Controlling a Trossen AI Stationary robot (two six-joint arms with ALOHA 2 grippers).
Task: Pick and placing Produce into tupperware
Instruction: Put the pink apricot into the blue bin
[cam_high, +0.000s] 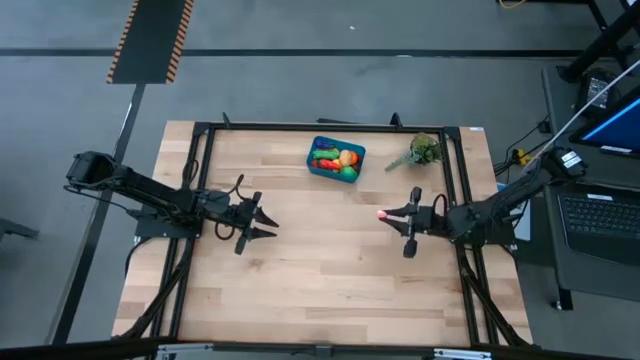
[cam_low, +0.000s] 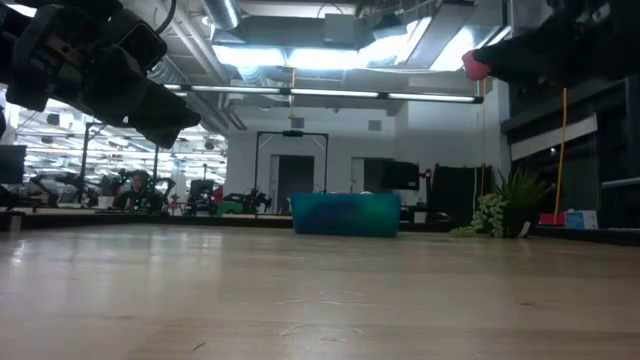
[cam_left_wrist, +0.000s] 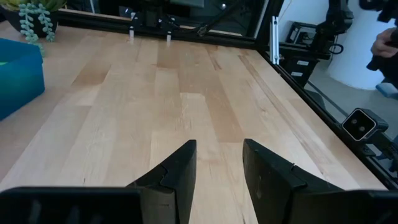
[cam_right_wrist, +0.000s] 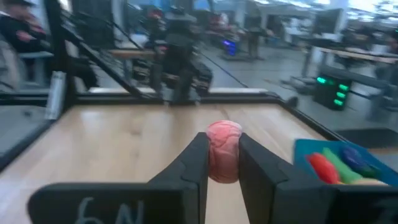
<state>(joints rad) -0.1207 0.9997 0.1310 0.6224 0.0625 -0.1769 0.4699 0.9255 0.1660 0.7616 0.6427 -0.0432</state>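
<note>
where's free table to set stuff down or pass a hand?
Bare: the wood between the left gripper and right gripper, and the whole near half of the table. Crowded: far edge, where the full tub sits beside the plant sprig.

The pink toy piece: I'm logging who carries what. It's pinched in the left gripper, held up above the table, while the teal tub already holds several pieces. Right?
Not quite. The pink toy piece is pinched in the right gripper, as the right wrist view shows; the left gripper holds nothing. It is held above the table, and the teal tub already holds several pieces.
</note>
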